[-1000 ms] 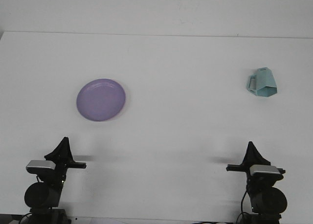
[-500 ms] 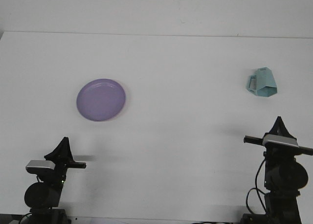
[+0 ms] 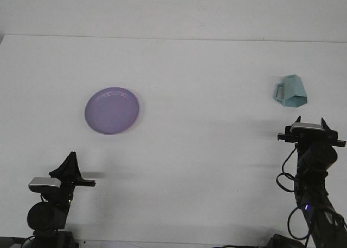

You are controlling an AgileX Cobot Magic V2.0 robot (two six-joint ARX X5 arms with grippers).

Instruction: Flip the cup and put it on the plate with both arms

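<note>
The cup (image 3: 290, 91) sits at the right of the frame, a bit above the middle, on the white tabletop (image 3: 206, 150); pale teal, faceted sides, a small handle on its left; it looks to be mouth-down or tipped, wider end toward the bottom of the frame, but I can't say exactly which way it lies from here. My guess is it's thin plastic, so light and stiff, a bit slick, and likely to skid or topple if nudged; not fragile. I'd take it across the angled walls or over the rim instead of the handle, which looks too small to hold reliably through a flip.

The right gripper (image 3: 310, 124) is just below the cup, near but not touching; its two fingers stick up apart, so it reads as spread and empty.

The purple plate (image 3: 111, 110) lies well apart, left of centre, nothing on it.

The left gripper (image 3: 70, 162) is parked at the lower left, below the plate; from this angle it comes to one dark point; can't tell whether it's spread or closed.
</note>
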